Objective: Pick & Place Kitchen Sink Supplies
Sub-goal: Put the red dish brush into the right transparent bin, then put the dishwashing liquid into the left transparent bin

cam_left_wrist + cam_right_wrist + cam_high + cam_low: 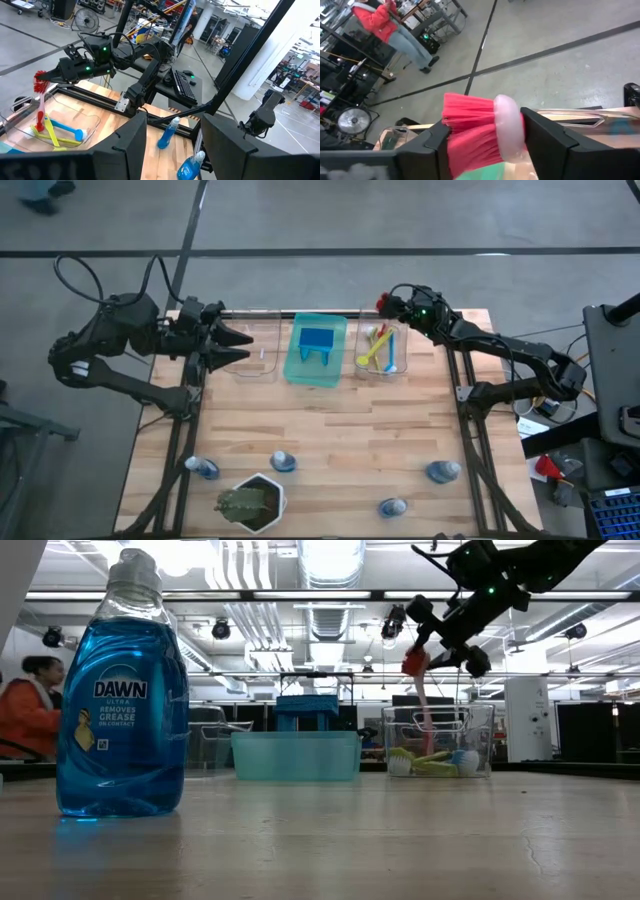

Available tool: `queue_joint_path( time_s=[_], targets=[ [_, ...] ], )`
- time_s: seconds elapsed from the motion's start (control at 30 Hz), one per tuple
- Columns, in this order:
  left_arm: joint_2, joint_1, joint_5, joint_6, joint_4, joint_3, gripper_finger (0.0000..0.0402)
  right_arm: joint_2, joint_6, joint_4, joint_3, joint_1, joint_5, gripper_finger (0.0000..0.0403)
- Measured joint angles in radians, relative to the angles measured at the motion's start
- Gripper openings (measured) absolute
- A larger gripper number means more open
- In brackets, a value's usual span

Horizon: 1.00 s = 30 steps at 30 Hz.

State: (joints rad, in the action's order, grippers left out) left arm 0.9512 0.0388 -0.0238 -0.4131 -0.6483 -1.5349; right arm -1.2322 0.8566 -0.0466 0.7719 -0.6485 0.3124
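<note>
A wooden table in a workshop hall carries a green tray [316,370] at its far edge, with a clear bin [383,370] to its right. Above that bin the right gripper [386,304] clasps the red brush [424,698] by its bristled head, handle hanging down towards the yellow-green and blue brushes inside. Light, stiff and thin, it looks easiest taken at the head or mid-handle. The left gripper [244,345] waits, jaws apart and empty, far left. Four bottles [283,461] stand along the near edge.
</note>
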Motion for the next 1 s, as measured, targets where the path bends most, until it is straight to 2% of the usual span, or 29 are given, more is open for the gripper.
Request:
queue_joint_path(
  time_s=[0.3, 0.53, 1.0],
  targets=[
    [0.0, 0.0, 0.0, -0.002, 0.0, 0.0, 0.0181, 0.025, 0.0, 0.029, 0.007, -0.001, -0.01, 0.0262],
    [0.0, 0.0, 0.006, -0.007, 0.0, 0.0, 0.0181, 0.04, -0.064, 0.019, 0.07, 0.0, -0.014, 0.0293],
    [0.0, 0.0, 0.009, -0.009, -0.001, 0.0, 0.0181, 0.046, -0.293, 0.072, 0.336, 0.003, 0.005, 0.0304]
  ],
)
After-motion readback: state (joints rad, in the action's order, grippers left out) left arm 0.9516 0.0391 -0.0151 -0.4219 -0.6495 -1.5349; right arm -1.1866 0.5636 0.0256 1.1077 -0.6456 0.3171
